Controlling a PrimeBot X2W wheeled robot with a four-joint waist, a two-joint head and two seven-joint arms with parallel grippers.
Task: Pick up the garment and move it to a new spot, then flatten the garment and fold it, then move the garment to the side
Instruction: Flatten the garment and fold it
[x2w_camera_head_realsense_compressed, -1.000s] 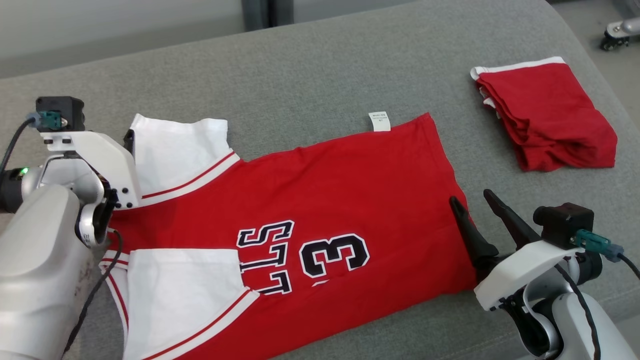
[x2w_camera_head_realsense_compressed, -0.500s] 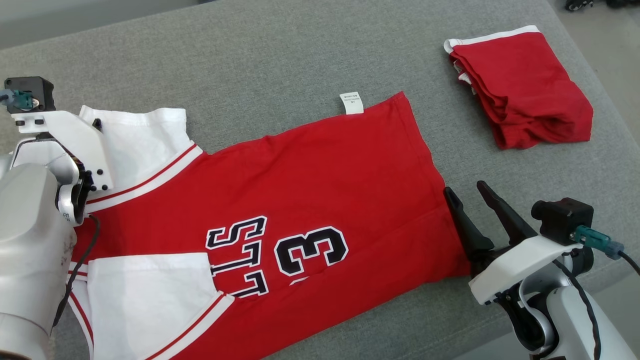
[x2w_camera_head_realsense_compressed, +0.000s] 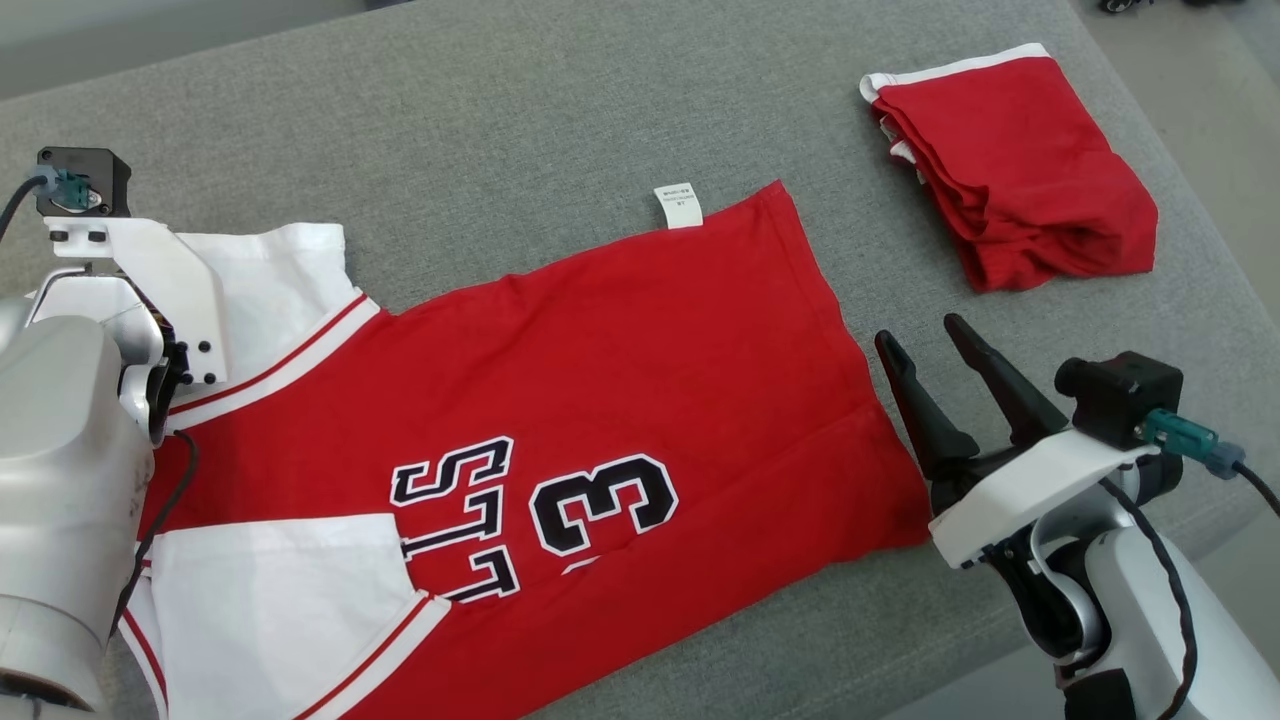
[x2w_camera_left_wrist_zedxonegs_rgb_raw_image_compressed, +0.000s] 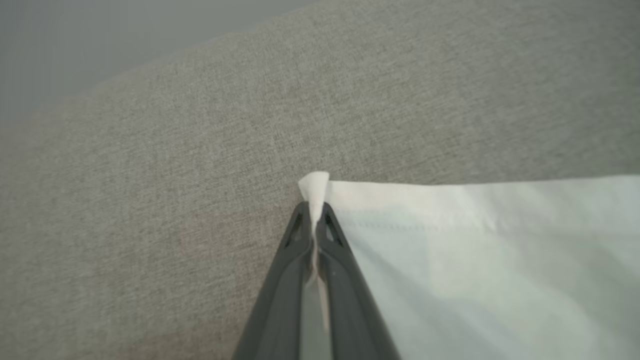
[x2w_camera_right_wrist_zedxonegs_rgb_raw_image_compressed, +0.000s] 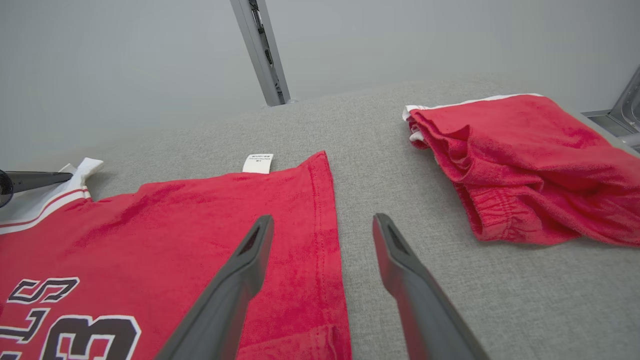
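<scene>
My left tool (x2w_camera_left_wrist_zedxonegs_rgb_raw_image_compressed: 314, 207) is closed tight on the red jersey (x2w_camera_head_realsense_compressed: 620, 380): its 2 dark fingers (x2w_camera_left_wrist_zedxonegs_rgb_raw_image_compressed: 287, 280) pinch the outer corner of a white sleeve (x2w_camera_left_wrist_zedxonegs_rgb_raw_image_compressed: 475, 260), and a small tuft of white cloth sticks out past the tips. In the head view that sleeve (x2w_camera_head_realsense_compressed: 280, 270) lies at 9 o'clock, partly behind my left wrist. The jersey is spread flat across the middle of the grey fabric-covered desk (x2w_camera_head_realsense_compressed: 520, 120), with both white sleeves toward 9 o'clock and the hem toward 3 o'clock. The black-and-white 3 (x2w_camera_head_realsense_compressed: 603, 503) faces up, and a small white label (x2w_camera_head_realsense_compressed: 679, 205) pokes out from the edge at 12 o'clock. My right tool (x2w_camera_head_realsense_compressed: 917, 332) sits at 4 o'clock with its fingers spread wide and holds nothing. In the right wrist view 1 finger (x2w_camera_right_wrist_zedxonegs_rgb_raw_image_compressed: 250, 250) is over the red cloth at the hem and the other (x2w_camera_right_wrist_zedxonegs_rgb_raw_image_compressed: 395, 255) is over bare desk; I cannot tell whether either touches. A pair of folded red shorts (x2w_camera_head_realsense_compressed: 1020, 170) with white trim lies well apart from the jersey at 2 o'clock.
</scene>
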